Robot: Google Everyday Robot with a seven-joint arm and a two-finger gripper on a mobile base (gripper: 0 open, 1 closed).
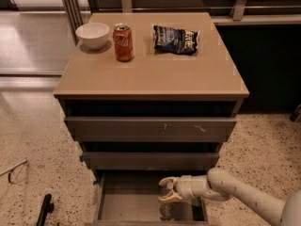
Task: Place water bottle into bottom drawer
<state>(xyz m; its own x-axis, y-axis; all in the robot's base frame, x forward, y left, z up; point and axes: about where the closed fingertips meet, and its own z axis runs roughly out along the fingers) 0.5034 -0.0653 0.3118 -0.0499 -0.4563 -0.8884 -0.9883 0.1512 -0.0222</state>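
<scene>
No text can be read for sure. White script is seen on the red soda can (123, 42) at the desk's (155, 76) back left, and white lettering on the dark snack bag (176, 39) at the desk's back; both are illegible. The tool (168, 196) is seen below the desk front, over the bottom drawer (127, 206).
</scene>
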